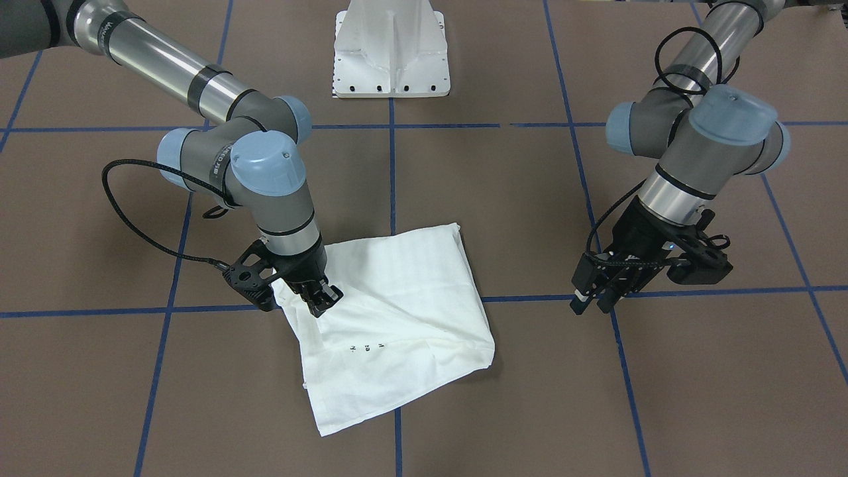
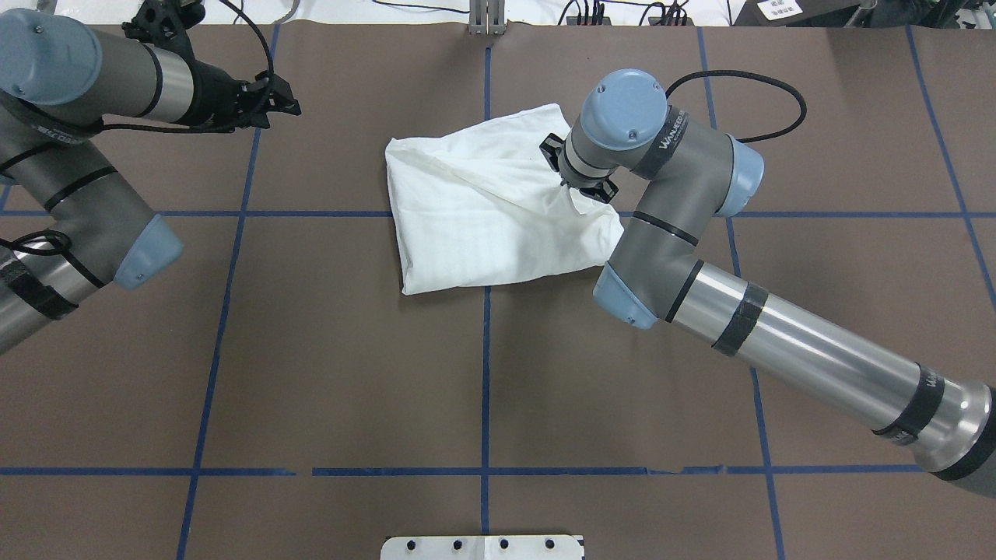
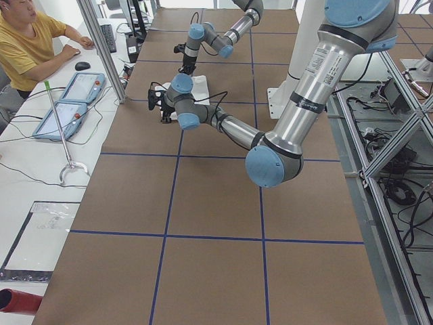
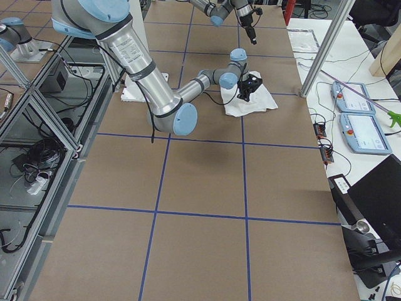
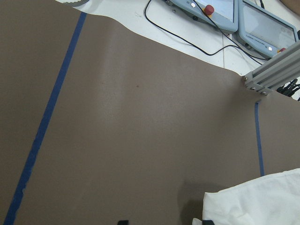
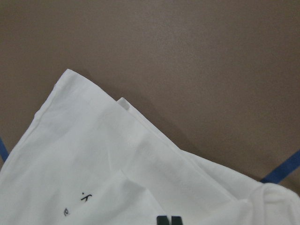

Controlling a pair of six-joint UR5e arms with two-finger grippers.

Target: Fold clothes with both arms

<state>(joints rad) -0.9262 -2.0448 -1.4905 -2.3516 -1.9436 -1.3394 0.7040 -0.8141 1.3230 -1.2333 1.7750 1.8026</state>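
The clothes (image 1: 397, 311) are one white shirt, folded into a rough square in the middle of the brown table (image 2: 482, 210). A few small black letters show on its top layer (image 6: 75, 204). My right gripper (image 1: 324, 301) is shut on the shirt's edge nearest the right arm, and the cloth rises in a small peak under the wrist (image 2: 580, 187). Its fingertips (image 6: 161, 220) show close together over the fabric. My left gripper (image 1: 591, 305) hangs open above bare table, well to the side of the shirt (image 2: 284, 93). A corner of the shirt (image 5: 262, 199) shows in the left wrist view.
A white metal pedestal base (image 1: 392, 56) stands at the robot's side of the table. Blue tape lines (image 2: 486, 373) grid the brown surface. Beyond the far edge sit teach pendants (image 5: 234, 14), cables and a seated person (image 3: 27, 40).
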